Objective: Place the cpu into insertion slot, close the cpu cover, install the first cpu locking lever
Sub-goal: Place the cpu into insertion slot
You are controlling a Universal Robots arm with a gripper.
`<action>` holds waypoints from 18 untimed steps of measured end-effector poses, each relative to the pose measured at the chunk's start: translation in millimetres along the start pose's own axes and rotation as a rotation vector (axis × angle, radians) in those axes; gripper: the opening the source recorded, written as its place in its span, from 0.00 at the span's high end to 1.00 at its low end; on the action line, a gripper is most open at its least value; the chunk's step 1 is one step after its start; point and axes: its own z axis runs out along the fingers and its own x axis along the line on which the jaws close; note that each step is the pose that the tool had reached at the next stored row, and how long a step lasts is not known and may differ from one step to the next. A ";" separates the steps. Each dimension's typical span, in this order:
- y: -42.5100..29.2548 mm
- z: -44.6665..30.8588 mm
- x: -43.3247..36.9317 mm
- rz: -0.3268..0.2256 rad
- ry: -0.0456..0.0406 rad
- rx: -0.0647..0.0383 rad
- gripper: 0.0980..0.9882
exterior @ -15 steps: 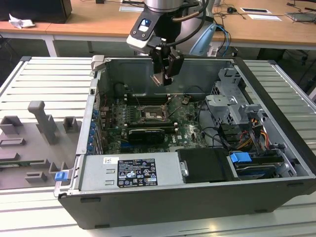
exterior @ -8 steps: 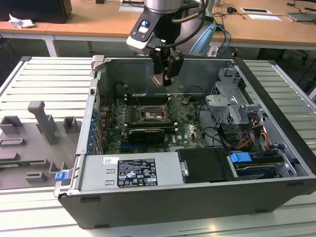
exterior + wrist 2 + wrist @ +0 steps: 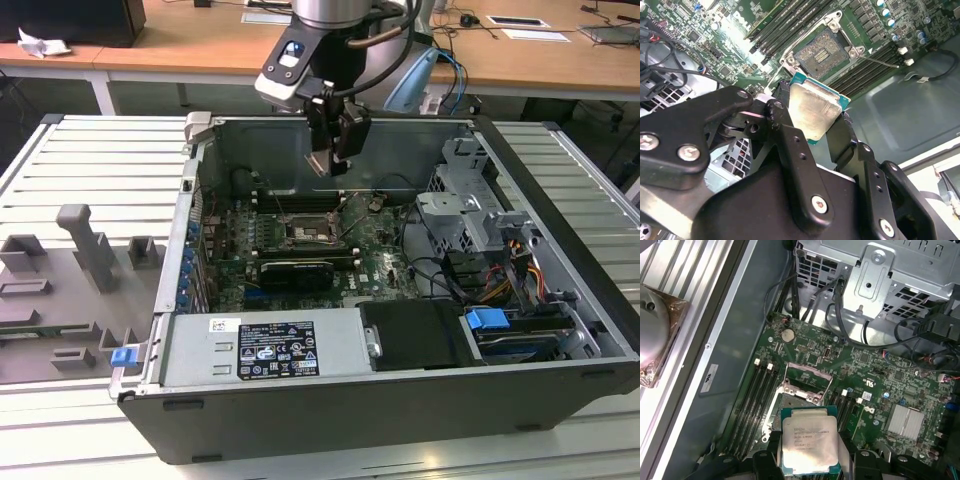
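We see the end effector hanging over the open computer case, and its two black fingers are clamped on the cpu, one on each side. The cpu is up in the air, not in the slot. In the second wrist view the cpu shows its dull silver top with a thin blue-green edge, and it is tilted. In the first wrist view the cpu sits between the finger ends of the end effector, just over the near edge of the insertion slot. The insertion slot lies bare below (we can see its tiny gold pins), with long memory slots on both sides of it. A thin silver frame, the cpu cover, stands at one edge of the slot, and we cannot tell how far it is tipped back. The slot is on the green motherboard down in the case. The case rests on a grey ribbed table, and some grey blocks stand at the exterior view's left.
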 end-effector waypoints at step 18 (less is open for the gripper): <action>-0.4 3.9 -0.1 0.048 -0.0042 -0.001 0.51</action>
